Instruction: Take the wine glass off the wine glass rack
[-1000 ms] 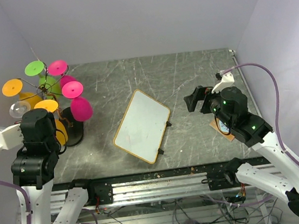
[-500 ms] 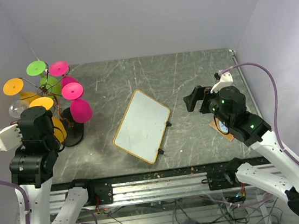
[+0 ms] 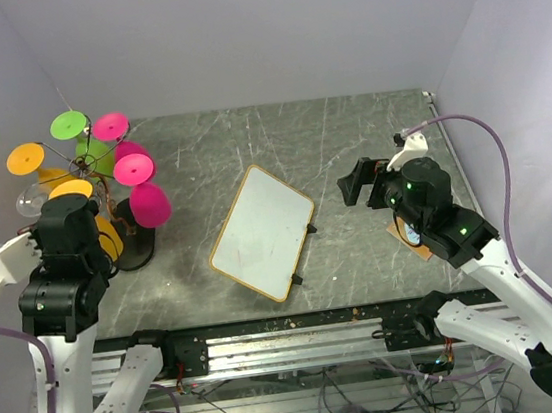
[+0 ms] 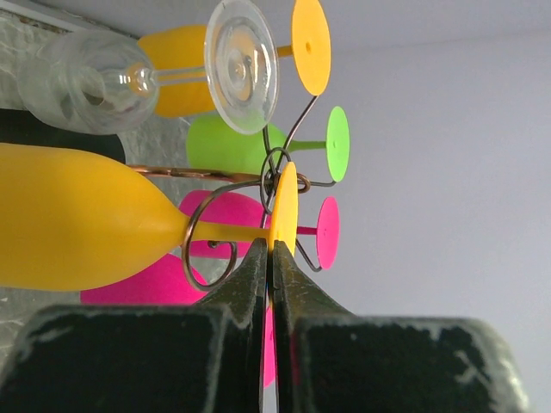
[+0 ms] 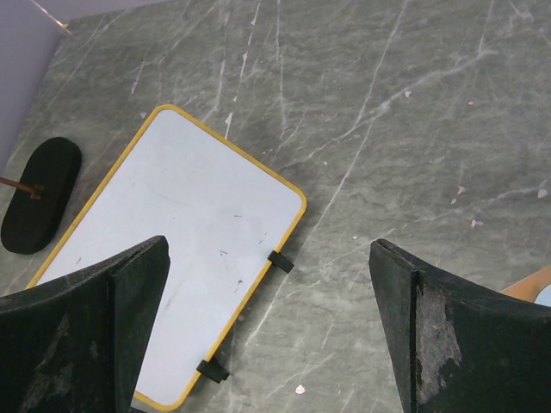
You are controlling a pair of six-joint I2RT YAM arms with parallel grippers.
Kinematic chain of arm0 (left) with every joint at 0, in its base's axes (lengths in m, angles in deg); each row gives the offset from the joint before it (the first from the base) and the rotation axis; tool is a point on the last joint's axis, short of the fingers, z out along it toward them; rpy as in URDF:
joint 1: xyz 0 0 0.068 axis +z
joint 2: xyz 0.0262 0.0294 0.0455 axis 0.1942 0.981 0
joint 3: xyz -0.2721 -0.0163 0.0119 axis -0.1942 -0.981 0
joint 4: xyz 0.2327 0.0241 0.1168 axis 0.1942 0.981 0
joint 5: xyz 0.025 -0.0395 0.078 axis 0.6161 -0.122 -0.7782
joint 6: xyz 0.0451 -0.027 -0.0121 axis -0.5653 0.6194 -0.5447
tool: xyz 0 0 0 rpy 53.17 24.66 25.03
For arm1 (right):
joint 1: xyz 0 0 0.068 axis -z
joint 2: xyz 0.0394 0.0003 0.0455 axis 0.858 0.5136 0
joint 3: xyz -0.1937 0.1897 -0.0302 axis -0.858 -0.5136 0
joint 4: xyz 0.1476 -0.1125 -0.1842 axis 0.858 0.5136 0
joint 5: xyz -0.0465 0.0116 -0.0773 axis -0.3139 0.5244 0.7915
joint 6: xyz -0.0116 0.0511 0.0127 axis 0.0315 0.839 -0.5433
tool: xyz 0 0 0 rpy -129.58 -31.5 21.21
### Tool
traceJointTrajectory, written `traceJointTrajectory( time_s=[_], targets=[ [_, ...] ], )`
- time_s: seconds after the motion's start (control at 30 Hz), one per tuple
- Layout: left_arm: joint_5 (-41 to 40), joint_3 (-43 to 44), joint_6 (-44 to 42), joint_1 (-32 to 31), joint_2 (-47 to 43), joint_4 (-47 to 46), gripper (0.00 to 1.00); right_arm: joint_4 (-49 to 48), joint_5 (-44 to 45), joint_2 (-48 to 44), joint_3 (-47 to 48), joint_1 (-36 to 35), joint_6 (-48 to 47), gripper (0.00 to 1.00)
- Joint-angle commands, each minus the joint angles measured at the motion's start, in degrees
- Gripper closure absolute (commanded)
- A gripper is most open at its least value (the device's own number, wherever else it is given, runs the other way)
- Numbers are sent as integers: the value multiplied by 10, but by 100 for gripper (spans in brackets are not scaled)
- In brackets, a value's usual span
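The wine glass rack (image 3: 138, 246) stands at the table's left, a wire tree on a black oval base. It holds orange, green, pink, clear and yellow glasses. My left gripper (image 4: 274, 251) is shut on the edge of the flat foot of the yellow wine glass (image 4: 77, 219). The glass's stem still lies in a curled wire arm (image 4: 207, 262) of the rack. In the top view my left wrist (image 3: 66, 237) hides the fingers, and the yellow foot (image 3: 70, 189) shows just above it. My right gripper (image 5: 267, 327) is open and empty above the table, far right of the rack (image 3: 362, 181).
A yellow-rimmed whiteboard (image 3: 262, 231) lies at the table's middle, to the left of my right gripper (image 5: 172, 232). The rack's black base (image 5: 39, 194) shows at the left in the right wrist view. A clear glass (image 4: 86, 82) and a green glass (image 4: 232, 146) hang close above the yellow one. A small brown pad (image 3: 417, 248) lies right.
My left wrist has swung slightly left, and the yellow glass's foot has shifted a little left and back with it. The right arm has barely moved.
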Motion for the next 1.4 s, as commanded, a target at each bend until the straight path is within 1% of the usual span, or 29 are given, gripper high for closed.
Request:
traceJointTrajectory(
  time_s=[0.0,0.3,0.4,0.63,0.73,0.87,1.1,1.23,1.37],
  targets=[
    [-50,7,51,-2,7,17,93,-3,8,-4,17,3,2,0],
    [-33,0,57,-2,35,-5,93,-1,12,-2,18,3,2,0],
    [-16,0,47,-2,45,-20,93,-1,13,-3,16,3,2,0],
    [40,-7,54,-2,57,-39,93,3,12,-1,18,3,3,0],
    [64,-14,51,-2,49,-52,93,2,12,-4,17,3,2,0],
    [120,-25,51,-2,34,-71,93,1,6,-3,18,3,5,0],
    [171,-8,58,-2,5,-30,93,3,0,-7,21,3,9,0],
    [201,4,69,-2,-23,10,93,1,-15,-6,24,3,12,0],
    [254,-18,61,-2,-69,-4,93,-9,-41,0,23,3,21,0]
  ],
)
